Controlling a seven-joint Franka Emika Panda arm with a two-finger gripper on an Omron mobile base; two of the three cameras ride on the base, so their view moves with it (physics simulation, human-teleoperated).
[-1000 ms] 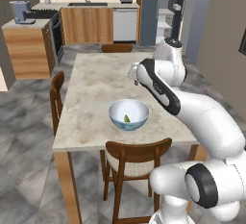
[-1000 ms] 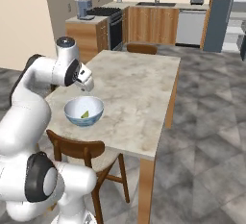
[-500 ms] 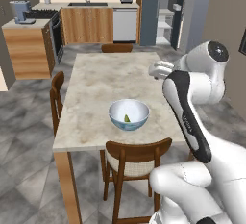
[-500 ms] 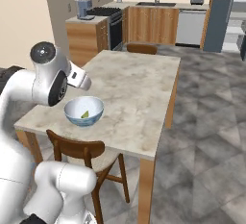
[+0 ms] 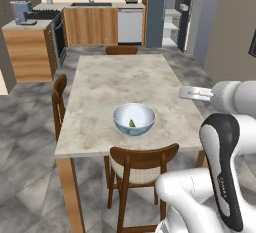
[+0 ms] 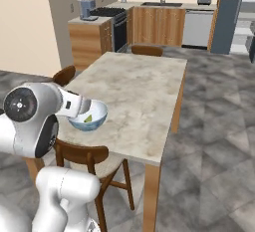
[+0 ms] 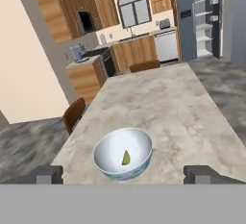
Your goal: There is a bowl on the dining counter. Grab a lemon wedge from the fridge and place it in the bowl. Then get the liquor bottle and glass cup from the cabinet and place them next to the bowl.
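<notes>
The pale blue-white bowl (image 5: 133,119) stands near the front of the dining counter (image 5: 125,79), and the small yellow lemon wedge (image 5: 132,123) lies inside it. In the hand view the bowl (image 7: 123,153) with the lemon wedge (image 7: 126,158) sits just ahead of my gripper (image 7: 127,174). The gripper is open and nothing is between its fingertips (image 7: 48,174). From the left base view my gripper (image 5: 187,93) hovers over the counter's right side, apart from the bowl. The dark fridge (image 5: 156,12) stands at the back. The liquor bottle and the glass cup are out of view.
A wooden chair (image 5: 142,164) is tucked in at the counter's near end, another (image 5: 59,94) at its left side and one (image 5: 121,50) at the far end. Brown wall cabinets (image 7: 62,18) hang over the kitchen worktop at the back left.
My arm has swung from above the counter beyond the bowl to the right and back toward the base. The gripper stays open. Bowl and lemon wedge have not moved.
</notes>
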